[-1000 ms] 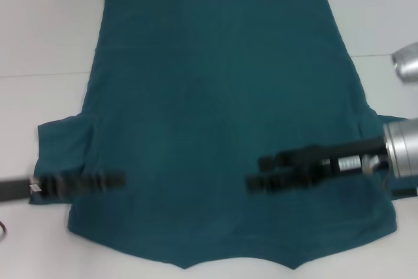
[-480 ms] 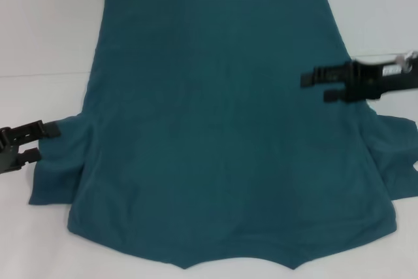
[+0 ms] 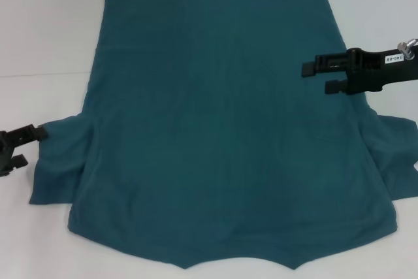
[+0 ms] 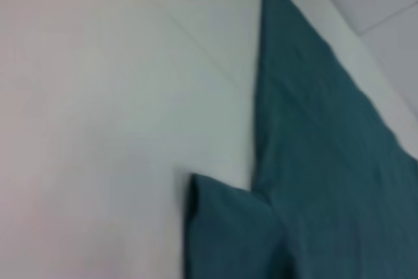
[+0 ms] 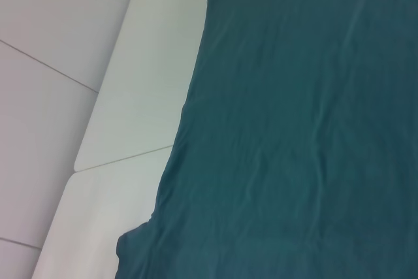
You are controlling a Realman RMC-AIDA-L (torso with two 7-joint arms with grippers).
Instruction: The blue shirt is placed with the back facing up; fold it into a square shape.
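The blue shirt (image 3: pixel 215 122) lies flat on the white table, plain side up, hem at the far end and neckline toward me. Both short sleeves stick out to the sides. My left gripper (image 3: pixel 32 145) is at the left frame edge, just outside the left sleeve (image 3: pixel 59 164), open and empty. My right gripper (image 3: pixel 315 78) hovers over the shirt's right side, above the right sleeve (image 3: pixel 395 155), also open and empty. The left wrist view shows the blue shirt (image 4: pixel 326 161) with its sleeve; the right wrist view shows the blue shirt (image 5: pixel 294 129) and its side edge.
The white table (image 3: pixel 46 31) borders the shirt on the left, right and far sides. A thin seam line (image 3: pixel 39 75) crosses the tabletop. The shirt's neckline edge lies close to the near table edge.
Both grippers have left the lower part of the shirt. The left one drew back to the left past the sleeve; the right one swung out to the shirt's right side, farther from me.
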